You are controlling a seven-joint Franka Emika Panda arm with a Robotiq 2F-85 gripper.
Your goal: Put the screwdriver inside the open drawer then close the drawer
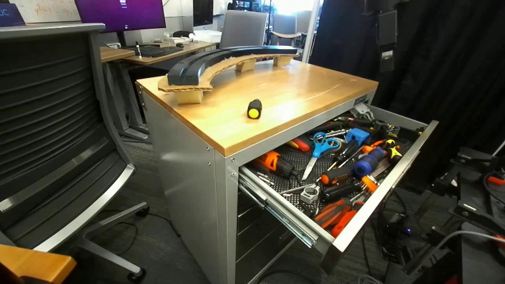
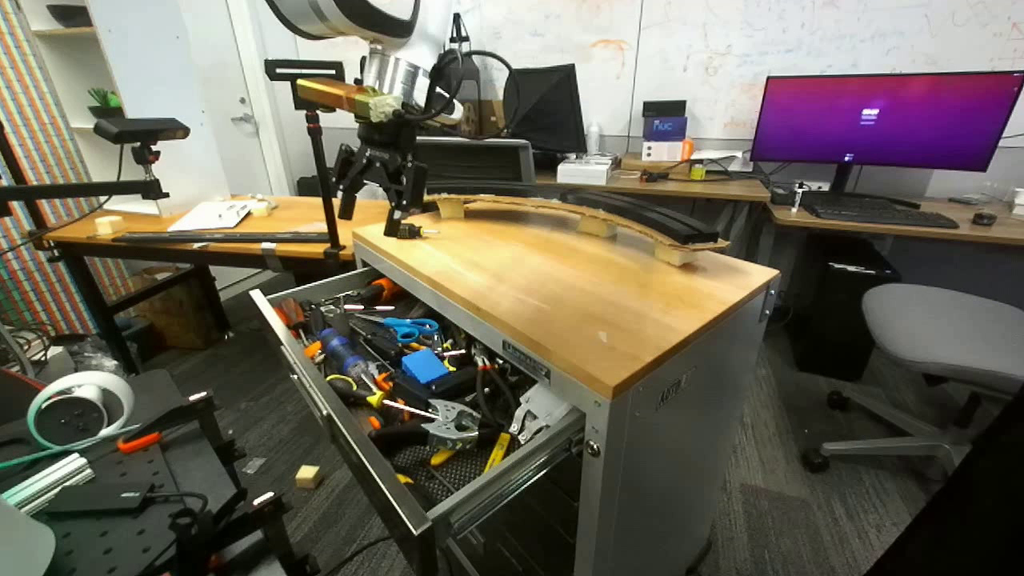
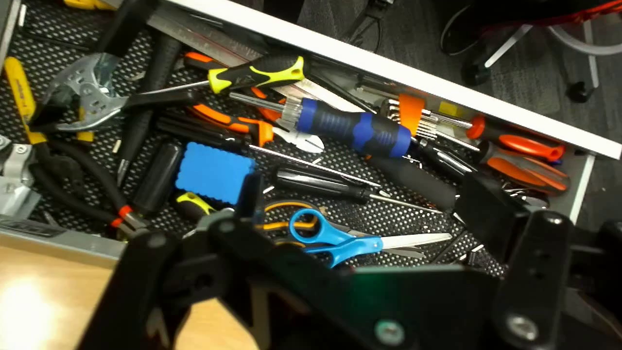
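The small yellow and black screwdriver (image 1: 254, 109) lies on the light wooden cabinet top in both exterior views; it also shows (image 2: 411, 231) just beside a fingertip in the picture. It is out of the wrist view. The wide grey drawer (image 1: 286, 203) is pulled out and full of tools; it also shows in an exterior view (image 2: 512, 470) and in the wrist view (image 3: 388, 70). My gripper (image 2: 370, 220) points down with its fingers apart and nothing between them. In the wrist view the open gripper (image 3: 369, 204) is above the drawer, with blue scissors below it.
A black curved piece on cardboard and blocks (image 2: 640, 212) stands along the back of the cabinet top (image 1: 315, 86). Blue scissors (image 3: 350, 245) and a blue-handled driver (image 3: 359, 131) lie in the drawer. A black cart (image 1: 477, 197) stands in front of the drawer.
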